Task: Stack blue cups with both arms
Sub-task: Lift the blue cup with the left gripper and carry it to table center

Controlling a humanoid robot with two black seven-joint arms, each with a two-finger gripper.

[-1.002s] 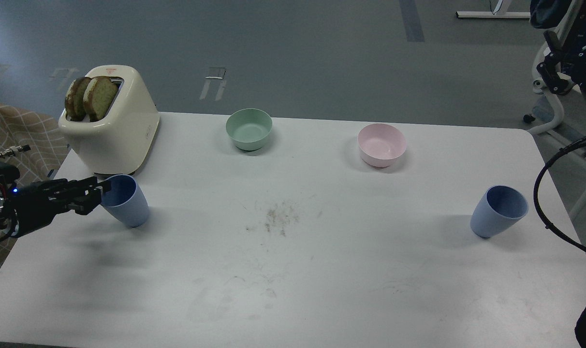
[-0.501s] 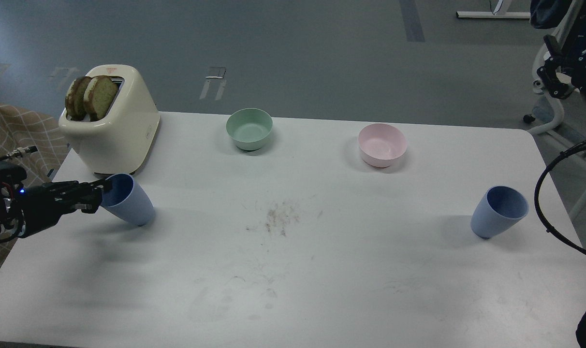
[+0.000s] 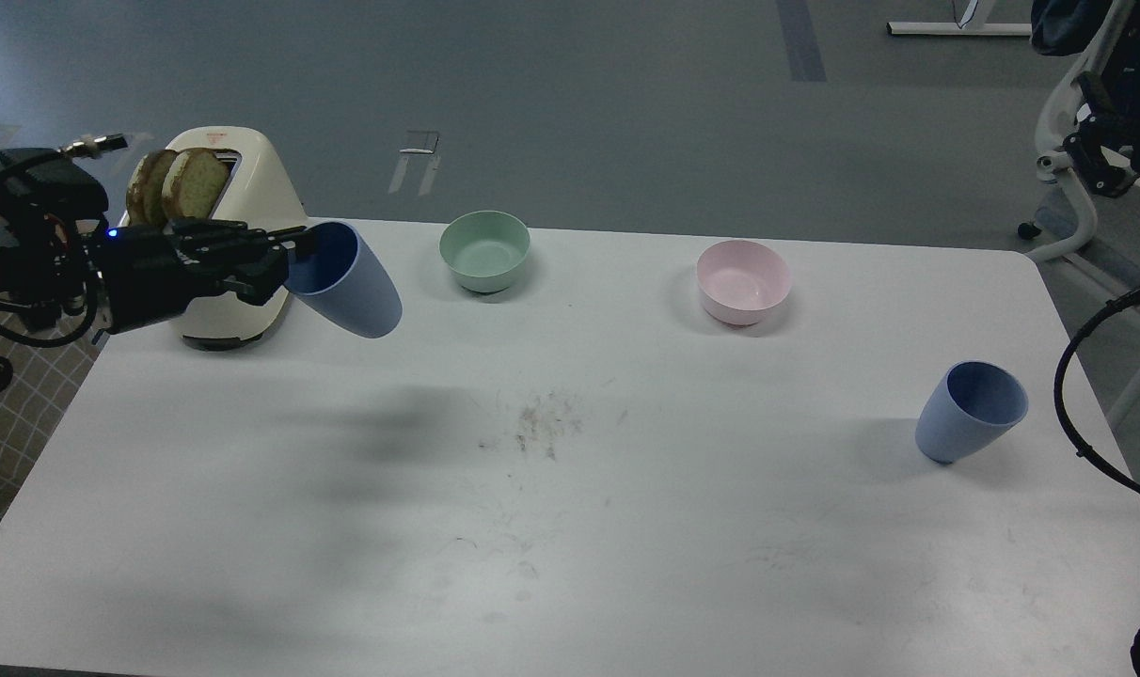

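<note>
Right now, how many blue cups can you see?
2. One blue cup is held tilted in the air by the left gripper, near the toaster. The other blue cup stands on the table's right side.

Left gripper (image 3: 283,259) clamped on rim of matte dusty-blue tumbler (image 3: 349,280), held tilted above white worktop (image 3: 570,527), beside cream toaster (image 3: 236,202). Second dusty-blue tumbler (image 3: 970,411) upright near right edge. Mint-green bowl (image 3: 484,249), pink bowl (image 3: 743,280) at rear.
</note>
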